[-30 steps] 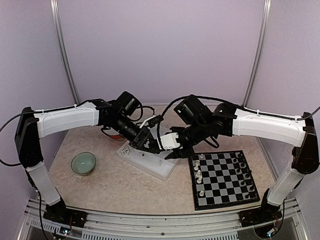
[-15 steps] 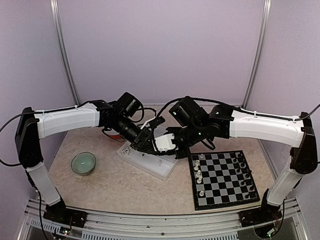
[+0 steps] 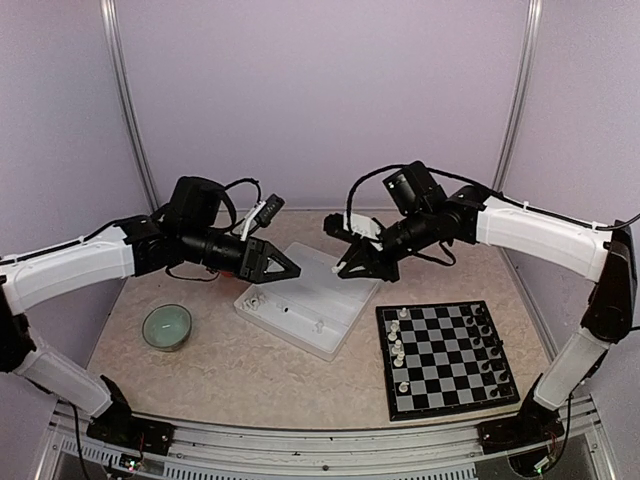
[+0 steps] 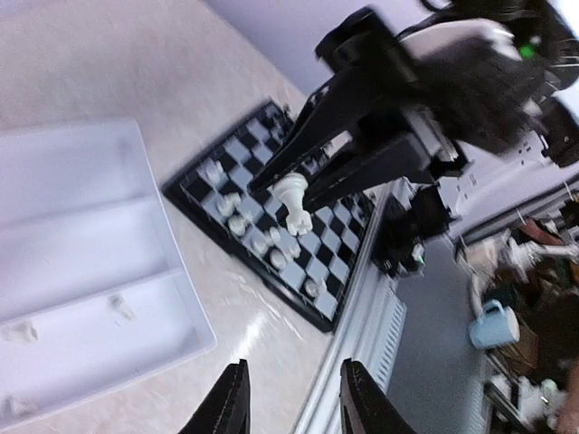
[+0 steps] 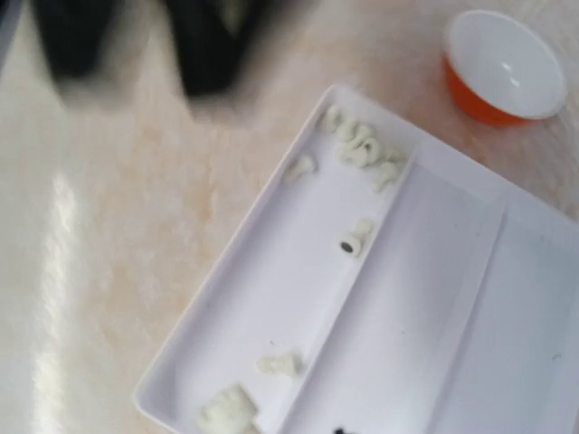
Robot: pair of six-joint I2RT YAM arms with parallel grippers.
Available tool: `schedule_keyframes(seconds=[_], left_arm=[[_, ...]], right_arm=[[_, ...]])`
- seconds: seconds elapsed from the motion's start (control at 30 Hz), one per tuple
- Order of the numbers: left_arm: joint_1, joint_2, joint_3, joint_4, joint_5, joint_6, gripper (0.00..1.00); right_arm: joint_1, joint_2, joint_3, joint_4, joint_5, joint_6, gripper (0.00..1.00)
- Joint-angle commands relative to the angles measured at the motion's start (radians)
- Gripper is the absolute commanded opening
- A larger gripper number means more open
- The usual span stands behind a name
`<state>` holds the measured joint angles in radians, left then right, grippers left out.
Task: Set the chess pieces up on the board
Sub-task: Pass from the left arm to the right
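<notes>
The board (image 3: 446,362) lies at the right front, with white chess pieces (image 3: 398,346) along its left side and black chess pieces (image 3: 481,342) along its right. My right gripper (image 4: 288,186) hangs above the tray, shut on a white chess piece (image 4: 294,204) that points down from its fingertips; in the top view it is the right gripper (image 3: 343,267). Facing it from the left, my left gripper (image 4: 291,407) stands open with nothing between its fingers, and in the top view the left gripper (image 3: 288,270) is a short gap away. More white pieces (image 5: 360,147) lie loose in the tray.
The white divided tray (image 3: 322,316) sits mid-table between the arms, left of the board. A green bowl (image 3: 166,326) stands at the left front. An orange bowl (image 5: 503,69) with a white inside sits just beyond the tray's far corner. The table's metal front rail (image 4: 357,344) runs past the board.
The two grippers were together over the tray. The left one has opened and drawn back to the left; the right one has shut on the white piece and lifted away.
</notes>
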<state>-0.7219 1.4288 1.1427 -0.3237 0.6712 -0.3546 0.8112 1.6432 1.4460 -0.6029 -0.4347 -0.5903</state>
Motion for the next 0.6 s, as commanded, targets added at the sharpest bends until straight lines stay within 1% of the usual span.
schedule_keyframes(seconds=[0.0, 0.07, 0.13, 0.23, 0.4, 0.57], left_arm=[[-0.083, -0.178, -0.122, 0.365, -0.402, 0.012, 0.35], [-0.144, -0.223, -0.15, 0.417, -0.547, 0.101, 0.37], [-0.187, -0.226, -0.145, 0.434, -0.615, 0.144, 0.37], [-0.217, -0.173, -0.116, 0.456, -0.622, 0.157, 0.39], [-0.275, -0.045, -0.028, 0.455, -0.598, 0.195, 0.38], [-0.312, 0.038, 0.037, 0.438, -0.576, 0.244, 0.38]], right_arm=[[-0.134, -0.034, -0.049, 0.053, -0.422, 0.258, 0.06], [-0.18, -0.037, -0.086, 0.095, -0.538, 0.33, 0.07], [-0.216, -0.045, -0.12, 0.145, -0.652, 0.394, 0.07], [-0.24, -0.056, -0.145, 0.189, -0.721, 0.442, 0.08], [-0.244, -0.072, -0.156, 0.221, -0.759, 0.477, 0.09], [-0.245, -0.075, -0.16, 0.23, -0.775, 0.492, 0.09]])
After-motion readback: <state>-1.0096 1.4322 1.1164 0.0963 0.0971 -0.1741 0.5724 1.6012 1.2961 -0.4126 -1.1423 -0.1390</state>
